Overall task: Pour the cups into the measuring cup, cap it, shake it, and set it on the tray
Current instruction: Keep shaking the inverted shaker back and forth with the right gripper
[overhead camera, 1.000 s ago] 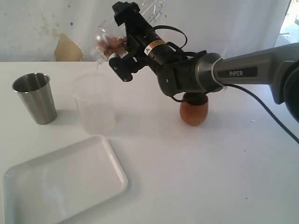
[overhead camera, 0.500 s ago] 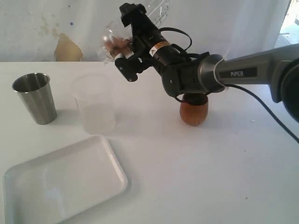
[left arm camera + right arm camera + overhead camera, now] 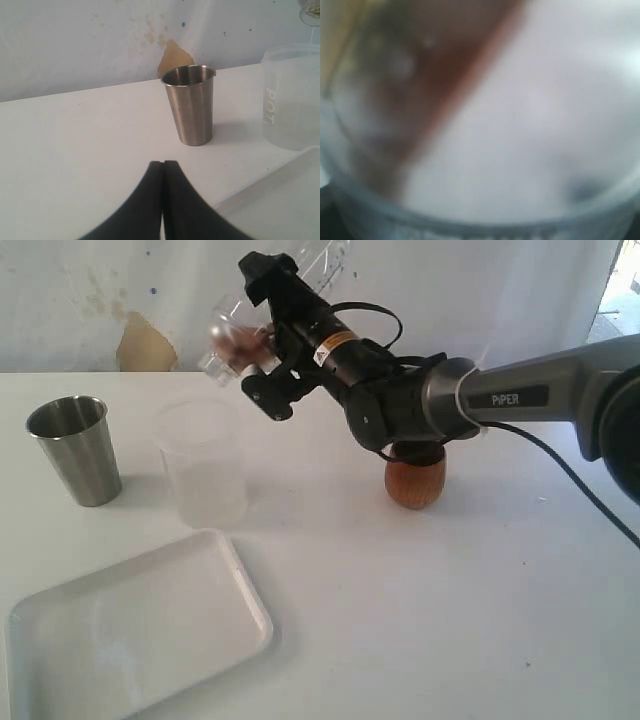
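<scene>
My right gripper (image 3: 262, 332) is raised above the table and shut on the clear measuring cup (image 3: 226, 336), which lies tilted and motion-blurred with brown contents at its left end. In the right wrist view the cup (image 3: 485, 120) fills the picture as a blur, so the jaws are hidden. The steel tumbler (image 3: 75, 450) stands upright at the far left, also seen as the tumbler (image 3: 191, 105) in the left wrist view. The wooden cup (image 3: 415, 480) stands partly hidden behind the right arm. The white tray (image 3: 130, 625) lies at the front left. My left gripper (image 3: 163, 163) is shut on nothing, near the tumbler.
A frosted cup (image 3: 205, 465) stands upright between the tumbler and the raised arm, just behind the tray; the frosted cup (image 3: 292, 97) also shows in the left wrist view. The right arm's cable trails over the table at the right.
The right gripper swung the measuring cup up and right, then back left and down. Its brown contents shifted. Nothing on the table moved.
</scene>
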